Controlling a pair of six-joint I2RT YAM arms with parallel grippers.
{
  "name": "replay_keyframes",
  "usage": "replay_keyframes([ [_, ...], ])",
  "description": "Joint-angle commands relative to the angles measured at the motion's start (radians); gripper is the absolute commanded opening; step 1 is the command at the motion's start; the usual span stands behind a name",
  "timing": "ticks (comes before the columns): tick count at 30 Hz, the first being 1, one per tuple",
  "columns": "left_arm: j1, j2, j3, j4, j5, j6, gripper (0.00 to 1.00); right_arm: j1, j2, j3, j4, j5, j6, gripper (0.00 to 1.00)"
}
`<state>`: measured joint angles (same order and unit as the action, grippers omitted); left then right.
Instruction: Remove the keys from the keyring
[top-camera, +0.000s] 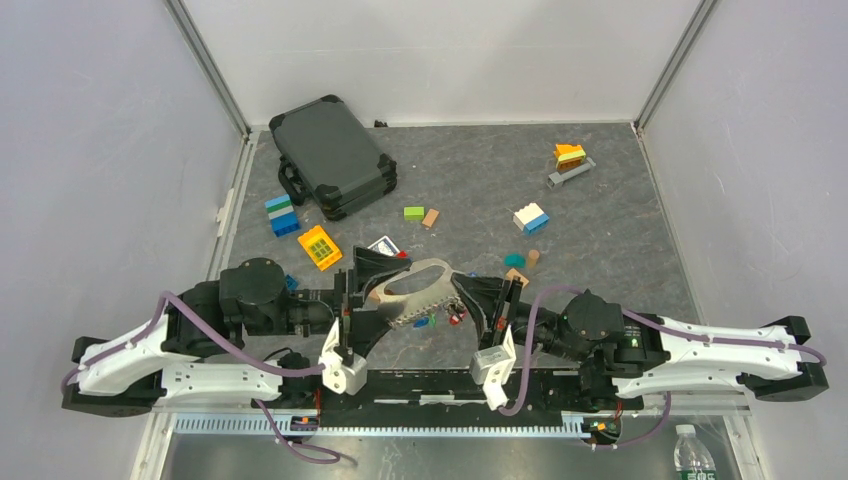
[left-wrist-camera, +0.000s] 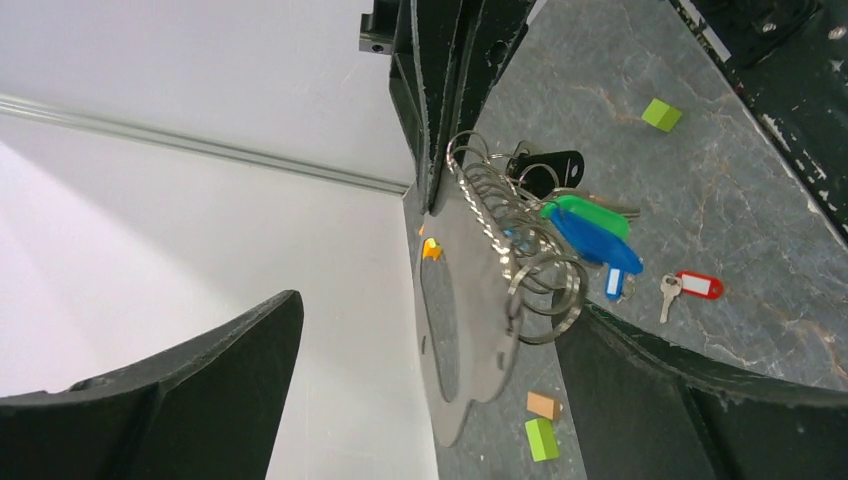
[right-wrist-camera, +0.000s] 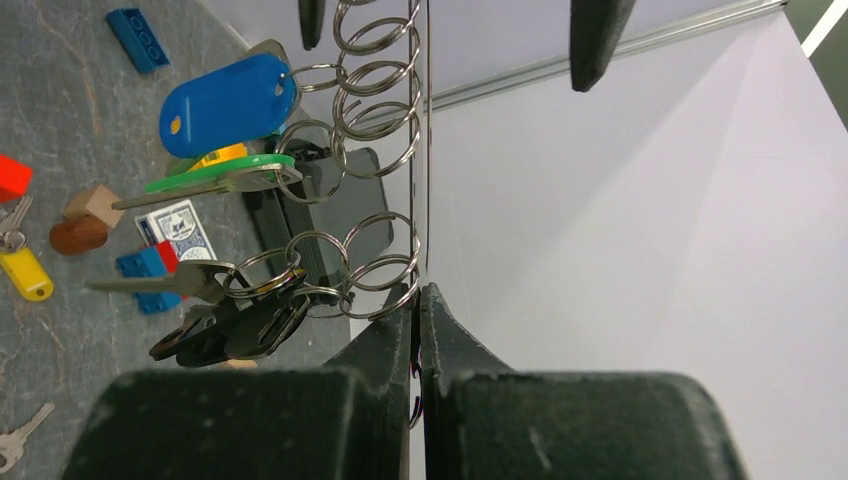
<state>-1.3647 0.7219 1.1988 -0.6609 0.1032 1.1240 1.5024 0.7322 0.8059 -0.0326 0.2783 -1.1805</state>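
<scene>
Watching the keyring (top-camera: 415, 285) hanging crosswise above the table between my arms — right gripper (right-wrist-camera: 418, 300) is pinching one end shut, left gripper (left-wrist-camera: 440, 310) is gaping wide around the other, gripping nothing — keys (left-wrist-camera: 590, 235) dangling along its length, nearest the right jaws.

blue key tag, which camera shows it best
Right wrist: the blue key tag is large and unobstructed. Left wrist shows it partly in front of the green tag. Top view: small but visible.

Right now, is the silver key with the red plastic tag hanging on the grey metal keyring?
No, the red-tagged key lies on the table, apart from the keyring.
</scene>
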Motion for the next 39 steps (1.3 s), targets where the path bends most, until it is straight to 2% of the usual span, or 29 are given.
replay_keyframes([
  [1, -0.003, 0.002, 0.001, -0.006, -0.039, 0.063, 1.00, 0.000, -0.004, 0.050, -0.005, 0.028, -0.004, 0.00],
  [4, -0.002, -0.001, 0.004, -0.010, -0.023, 0.080, 0.83, 0.001, -0.004, 0.052, -0.011, 0.016, 0.001, 0.00],
  [11, -0.003, 0.045, 0.030, -0.101, -0.019, 0.121, 0.56, 0.002, -0.009, 0.053, 0.008, -0.016, 0.014, 0.00],
  [12, -0.003, 0.048, 0.030, -0.106, -0.019, 0.122, 0.37, 0.003, -0.010, 0.053, 0.012, -0.023, 0.016, 0.00],
  [13, -0.002, 0.048, 0.028, -0.106, -0.023, 0.122, 0.26, 0.004, -0.013, 0.053, 0.016, -0.029, 0.018, 0.00],
  [14, -0.004, 0.051, 0.026, -0.106, -0.028, 0.125, 0.20, 0.004, -0.015, 0.053, 0.018, -0.033, 0.021, 0.00],
  [19, -0.003, 0.047, 0.019, -0.105, -0.053, 0.136, 0.19, 0.004, -0.024, 0.050, 0.026, -0.054, 0.031, 0.00],
  [22, -0.003, 0.047, 0.019, -0.105, -0.059, 0.139, 0.23, 0.005, -0.028, 0.049, 0.025, -0.066, 0.036, 0.00],
  [23, -0.004, 0.046, 0.018, -0.094, -0.064, 0.135, 0.21, 0.005, -0.029, 0.048, 0.025, -0.074, 0.038, 0.00],
  [24, -0.003, 0.043, 0.008, -0.074, -0.076, 0.130, 0.13, 0.005, -0.030, 0.046, 0.026, -0.079, 0.040, 0.00],
  [26, -0.003, 0.021, -0.029, -0.023, -0.086, 0.148, 0.03, 0.005, -0.033, 0.041, 0.025, -0.093, 0.044, 0.00],
  [32, -0.002, -0.057, -0.178, 0.198, -0.141, 0.219, 0.02, 0.005, -0.047, 0.013, 0.091, -0.113, 0.053, 0.00],
  [33, -0.002, -0.069, -0.215, 0.255, -0.155, 0.224, 0.03, 0.005, -0.050, 0.009, 0.099, -0.117, 0.055, 0.02],
  [36, -0.004, -0.103, -0.271, 0.359, -0.164, 0.224, 0.02, 0.005, -0.053, 0.005, 0.106, -0.121, 0.057, 0.25],
  [39, -0.003, -0.132, -0.303, 0.402, -0.157, 0.241, 0.02, 0.005, -0.077, -0.004, 0.108, -0.130, 0.061, 0.37],
])
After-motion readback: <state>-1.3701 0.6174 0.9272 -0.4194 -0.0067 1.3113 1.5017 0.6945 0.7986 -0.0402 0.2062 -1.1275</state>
